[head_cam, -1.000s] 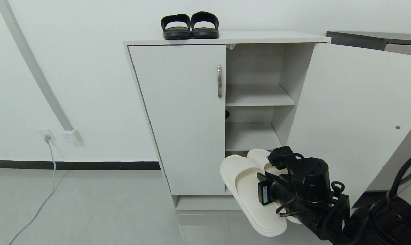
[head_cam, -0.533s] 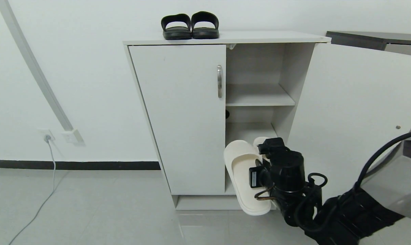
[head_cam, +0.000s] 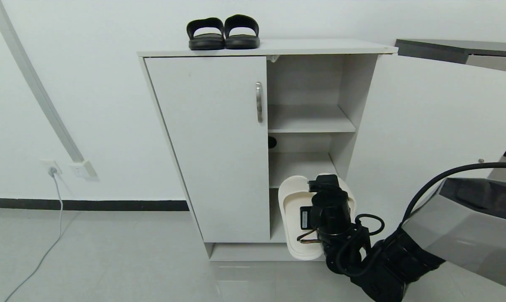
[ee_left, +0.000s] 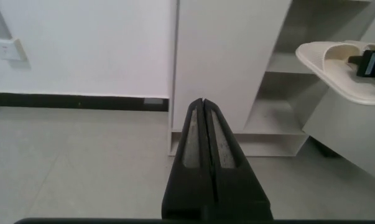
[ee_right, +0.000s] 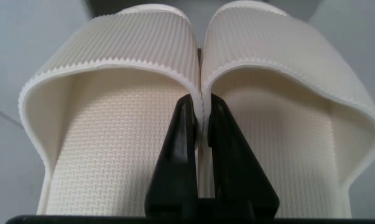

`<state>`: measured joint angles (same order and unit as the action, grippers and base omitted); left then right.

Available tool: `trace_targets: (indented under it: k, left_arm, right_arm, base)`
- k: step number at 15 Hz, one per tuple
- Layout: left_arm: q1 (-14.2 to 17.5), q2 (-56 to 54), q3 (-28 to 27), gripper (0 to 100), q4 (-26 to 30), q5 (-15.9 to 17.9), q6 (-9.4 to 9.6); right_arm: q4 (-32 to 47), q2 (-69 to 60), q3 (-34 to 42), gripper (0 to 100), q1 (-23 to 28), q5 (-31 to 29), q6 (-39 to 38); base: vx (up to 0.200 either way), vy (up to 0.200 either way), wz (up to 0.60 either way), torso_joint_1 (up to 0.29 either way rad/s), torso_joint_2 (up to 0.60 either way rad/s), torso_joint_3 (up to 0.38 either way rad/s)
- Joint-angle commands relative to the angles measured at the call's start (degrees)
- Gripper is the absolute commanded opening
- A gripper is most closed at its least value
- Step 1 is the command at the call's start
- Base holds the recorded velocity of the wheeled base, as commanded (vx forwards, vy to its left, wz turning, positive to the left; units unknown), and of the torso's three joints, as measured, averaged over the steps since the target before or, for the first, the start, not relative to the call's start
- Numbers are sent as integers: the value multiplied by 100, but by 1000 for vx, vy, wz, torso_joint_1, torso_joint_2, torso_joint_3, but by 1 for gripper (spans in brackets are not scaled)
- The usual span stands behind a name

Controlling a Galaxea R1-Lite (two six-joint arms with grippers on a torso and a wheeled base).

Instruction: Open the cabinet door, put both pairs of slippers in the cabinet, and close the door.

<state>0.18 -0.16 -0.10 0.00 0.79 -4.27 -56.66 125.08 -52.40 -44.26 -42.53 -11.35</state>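
Right tool [ee_right: 200,124] pinches white slippers [head_cam: 291,218], toes toward cabinet [head_cam: 206,147].

The white slippers [ee_right: 106,143] look soft and matt, foam or cloth with a fine ribbed texture. The cabinet [head_cam: 211,147] is smooth, matt white board. On its top, the black slippers [head_cam: 223,33] look rubbery and faintly shiny. Its handle [head_cam: 258,102] is brushed metal, and the floor [head_cam: 110,260] beneath it is glossy tile.
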Motion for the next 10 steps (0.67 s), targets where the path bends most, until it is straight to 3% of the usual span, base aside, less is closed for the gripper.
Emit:
trace_targets:
  k: [1,10]
  left_arm:
    - [-1,16,1,0,0,0,-4]
    - [-1,16,1,0,0,0,5]
  right_arm:
    - [-12,122,-8,0,-12,8,1]
    - [-20,527,-482,0,-153,272,98]
  base:
    - [0,0,0,0,0,0]
    - [0,0,0,0,0,0]
